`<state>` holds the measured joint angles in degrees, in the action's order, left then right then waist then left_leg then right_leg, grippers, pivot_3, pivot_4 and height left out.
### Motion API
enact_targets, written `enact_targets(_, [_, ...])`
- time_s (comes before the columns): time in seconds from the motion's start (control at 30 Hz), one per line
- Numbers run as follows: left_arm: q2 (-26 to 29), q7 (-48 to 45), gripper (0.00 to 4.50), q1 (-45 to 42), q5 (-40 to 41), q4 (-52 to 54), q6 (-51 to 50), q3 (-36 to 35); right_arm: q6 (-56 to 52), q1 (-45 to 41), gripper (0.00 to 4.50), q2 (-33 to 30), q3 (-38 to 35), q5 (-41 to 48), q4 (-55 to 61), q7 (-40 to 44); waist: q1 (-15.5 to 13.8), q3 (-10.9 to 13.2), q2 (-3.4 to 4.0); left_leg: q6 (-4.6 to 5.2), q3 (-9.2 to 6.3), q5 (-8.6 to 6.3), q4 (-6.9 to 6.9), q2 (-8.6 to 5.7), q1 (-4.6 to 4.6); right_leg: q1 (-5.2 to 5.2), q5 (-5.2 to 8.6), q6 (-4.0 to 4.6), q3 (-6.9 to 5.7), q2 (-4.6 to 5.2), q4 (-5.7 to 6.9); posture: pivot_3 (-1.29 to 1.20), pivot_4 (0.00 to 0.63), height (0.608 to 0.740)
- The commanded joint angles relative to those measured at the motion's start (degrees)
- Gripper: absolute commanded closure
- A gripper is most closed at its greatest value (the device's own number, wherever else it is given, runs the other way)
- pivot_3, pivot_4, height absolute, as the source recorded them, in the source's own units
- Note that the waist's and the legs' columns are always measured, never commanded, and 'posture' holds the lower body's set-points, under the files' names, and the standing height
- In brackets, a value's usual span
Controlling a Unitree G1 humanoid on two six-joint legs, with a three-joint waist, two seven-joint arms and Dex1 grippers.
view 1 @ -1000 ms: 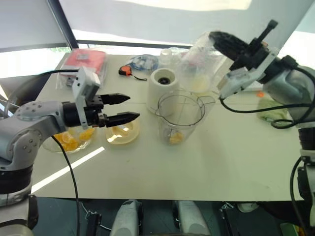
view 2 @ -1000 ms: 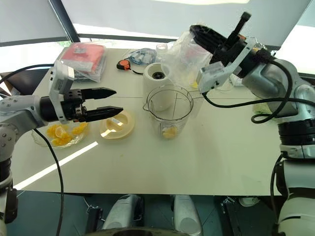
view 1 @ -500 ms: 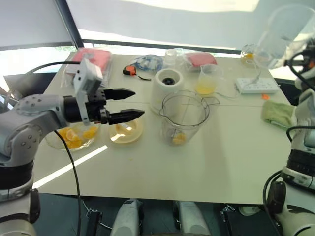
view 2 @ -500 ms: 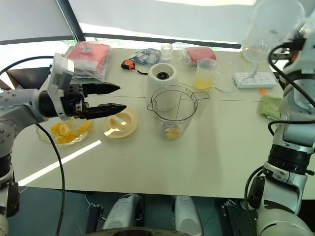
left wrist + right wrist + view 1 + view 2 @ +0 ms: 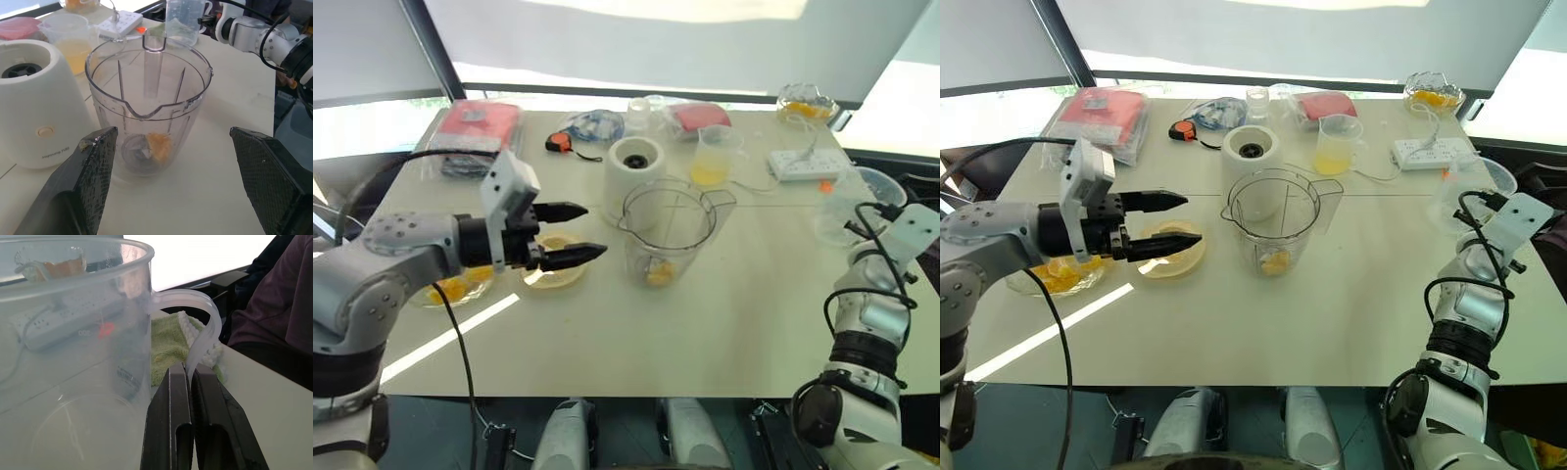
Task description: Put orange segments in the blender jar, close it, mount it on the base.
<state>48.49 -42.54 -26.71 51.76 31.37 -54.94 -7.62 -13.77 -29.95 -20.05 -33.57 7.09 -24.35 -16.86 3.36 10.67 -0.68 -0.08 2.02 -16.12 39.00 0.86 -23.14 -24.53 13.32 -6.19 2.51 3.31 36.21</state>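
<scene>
Mid-bench: clear plastic blender jar [image 5: 671, 223], one orange segment [image 5: 658, 276] inside. Your left claw [image 5: 594, 230] gapes wide and empty beside it, over the round yellow lid [image 5: 1170, 264]; a low sweep could knock the jar. Your right claw [image 5: 190, 371] pinches the handle of a clear plastic jug [image 5: 73, 333] at the bench's right edge; a jerk may tip it off.

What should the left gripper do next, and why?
Probably lower the left gripper onto the yellow lid and grasp it: the gripper is open and empty above it, and the blender jar already holds an orange segment but stands uncovered.
</scene>
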Motion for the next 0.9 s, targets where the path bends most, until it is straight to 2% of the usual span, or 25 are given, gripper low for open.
enact_targets(0.03, [0.6,1.1,0.67,-0.1,0.9,2.6,-0.2,-1.3,2.0,-2.2,4.43,0.1,-0.7,0.9,-1.4,-3.1,-0.1,0.0,0.0,0.0,0.0,0.0,0.0,0.0,0.0,0.0,0.0,0.0,0.0,0.0,0.0,0.0,0.15,0.74])
enact_targets(0.2, [-0.2,2.7,0.67,-0.9,2.0,2.3,-0.7,-2.0,3.5,-3.6,4.43,2.0,0.1,1.6,-4.7,-6.5,0.0,0.0,0.0,0.0,-0.02,0.0,0.0,0.0,0.0,0.0,0.0,0.0,0.0,0.0,0.0,0.0,0.15,0.74])
enact_targets(0.47, [0.4,3.1,0.67,-1.0,2.6,2.0,-0.2,-1.8,4.1,-2.1,4.43,4.6,2.4,1.6,-3.8,-7.9,0.4,0.0,0.0,0.0,-0.04,0.0,0.0,0.01,0.0,0.0,0.0,0.0,-0.01,-0.01,-0.01,0.0,0.15,0.74])
enact_targets(0.57, [0.2,3.0,0.67,-1.1,2.5,1.8,0.1,-1.5,4.3,-1.2,3.67,5.0,3.0,1.3,-3.7,-8.2,0.4,0.0,0.0,0.0,-0.05,0.0,0.0,0.01,-0.01,0.0,0.0,0.0,-0.01,-0.01,-0.02,0.0,0.15,0.74])
enact_targets(0.8, [0.3,2.3,0.67,-1.1,1.5,1.1,0.8,-0.9,2.5,1.4,0.03,6.0,3.6,1.9,-0.9,-9.8,0.5,0.0,0.0,0.0,-0.05,0.0,0.0,0.0,-0.01,0.01,0.0,0.0,-0.01,-0.01,-0.03,0.0,0.15,0.74])
enact_targets(0.9, [0.7,1.2,0.67,-0.4,0.9,0.9,1.4,-1.0,0.6,4.3,0.03,7.7,4.3,2.1,3.9,-10.3,0.5,0.0,0.0,0.0,-0.08,0.0,-0.01,0.02,-0.01,0.01,0.0,0.0,-0.02,-0.04,-0.03,0.0,0.15,0.74])
